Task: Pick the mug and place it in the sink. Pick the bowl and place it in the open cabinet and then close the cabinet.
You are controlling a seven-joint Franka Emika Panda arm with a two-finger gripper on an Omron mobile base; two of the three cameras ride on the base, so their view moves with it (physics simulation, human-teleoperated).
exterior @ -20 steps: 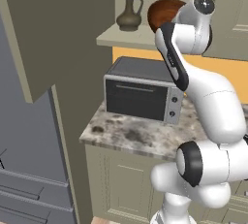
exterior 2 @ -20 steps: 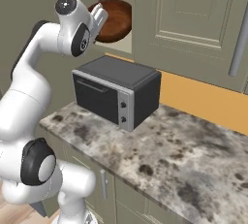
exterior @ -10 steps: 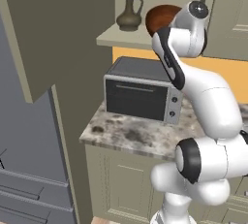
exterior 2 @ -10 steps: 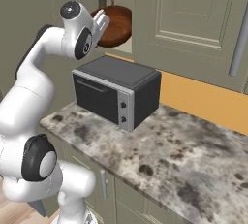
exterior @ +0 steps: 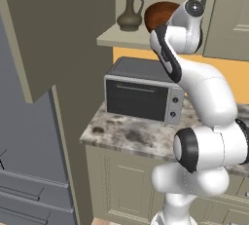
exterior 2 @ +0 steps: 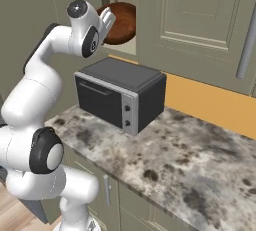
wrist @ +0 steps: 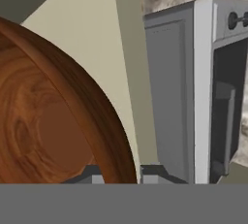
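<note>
**Bowl going onto the cabinet shelf; door not yet shut**

The gripper [exterior 2: 111, 21] is clenching the rim of the bowl [exterior 2: 121, 22] and holding it tilted on edge at the mouth of the open cabinet [exterior: 146, 36]. In the left base view the bowl [exterior: 159, 14] is showing just above the shelf lip, right of the dark jug [exterior: 130, 9]. The hand view is looking down past the bowl's inside [wrist: 48, 121] to the pale shelf board and, beyond it, the toaster oven [wrist: 193, 87] on the counter.

Progress, as a judgement: the bowl leg is nearing its end. The bowl is at the shelf but not resting on it, so release is pending, then closing the door. The mug and the sink are not appearing here, so that step cannot be checked.

Edges and room, taking the jug as the landmark:
- Jug is standing upright on the shelf, near the bowl but apart from it. Free shelf is lying to the jug's right, where the bowl is heading.
- Shelf front edge is running below the jug; the toaster oven [exterior: 143, 92] is sitting under it, so there is little slack for dropping the wrist.
- Left of the jug, the open door [exterior: 53, 29] is swinging out wide over the counter end.
- Right of the bowl, the neighbouring closed door [exterior 2: 200, 20] is bounding the opening.
</note>
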